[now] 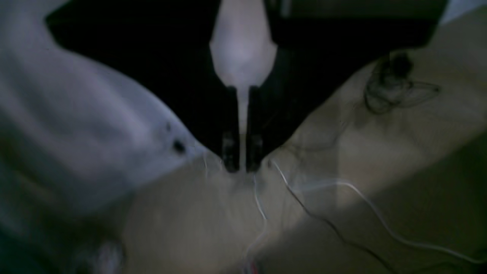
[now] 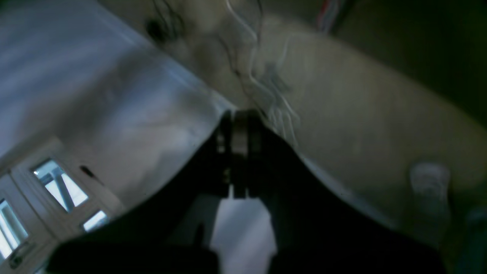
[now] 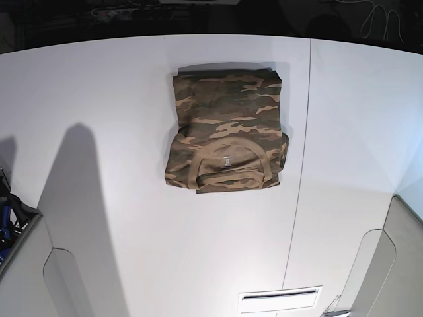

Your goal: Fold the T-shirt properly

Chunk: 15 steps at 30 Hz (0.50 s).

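Lying folded mid-table (image 3: 99,132), the T-shirt (image 3: 228,129) has bare surface all around; both grippers (image 1: 242,167) (image 2: 239,114), raised away, are pressed closed, empty.

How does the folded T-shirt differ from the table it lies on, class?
The T-shirt is camouflage in brown, tan and olive; the table is plain white. The T-shirt is a compact folded bundle, while the table spreads well beyond it on every side. The T-shirt looks layered and creased; the table looks smooth.
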Tool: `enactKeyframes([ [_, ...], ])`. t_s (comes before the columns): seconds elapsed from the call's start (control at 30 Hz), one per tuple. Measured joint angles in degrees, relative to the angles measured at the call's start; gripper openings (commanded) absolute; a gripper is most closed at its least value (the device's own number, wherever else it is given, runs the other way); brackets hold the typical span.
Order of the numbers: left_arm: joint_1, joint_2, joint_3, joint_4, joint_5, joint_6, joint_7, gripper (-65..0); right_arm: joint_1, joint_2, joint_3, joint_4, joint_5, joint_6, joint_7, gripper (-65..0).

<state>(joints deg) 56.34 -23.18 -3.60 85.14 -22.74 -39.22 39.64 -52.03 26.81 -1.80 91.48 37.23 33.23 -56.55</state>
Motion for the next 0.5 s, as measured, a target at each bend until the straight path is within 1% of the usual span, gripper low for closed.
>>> enactKeyframes([
  [0.07, -3.96, 0.2, 4.63, -4.37, -0.04, 5.31, 4.02, -60.7, 1.92, -0.02, -3.04, -4.31, -3.58, -0.48, 1.29, -65.0],
  [0.1, -6.27, 0.33, 6.78, -6.82, 0.31, 7.56, 4.79, -60.7, 3.28, -0.04, -4.48, -6.49, -4.96, -0.59, 1.38, -65.0],
  [0.17, -10.14, 0.24, 10.38, -11.28, 1.46, 10.25, 4.68, -60.7, 6.34, -0.17, -6.73, -10.86, -6.27, -1.03, 1.55, -65.0],
  [0.27, -15.61, 0.15, 15.41, -19.1, 2.69, 14.51, 3.8, -60.7, 11.72, -0.2, -9.49, -17.46, -7.72, -2.54, 1.7, -65.0],
  [0.33, -19.28, 0.55, 18.32, -24.3, 2.99, 16.52, 3.72, -60.7, 16.0, -0.28, -10.56, -21.79, -7.96, -3.04, 1.81, -65.0],
  [0.4, -23.06, 1.99, 19.5, -29.0, 3.28, 16.94, 3.15, -60.7, 20.41, -0.57, -10.71, -25.86, -8.2, -5.25, 2.1, -65.0],
  [0.5, -28.7, 5.18, 19.45, -35.3, 3.06, 16.94, 1.22, -60.7, 26.8, -1.18, -10.73, -31.5, -8.22, -5.25, 2.93, -65.0],
])
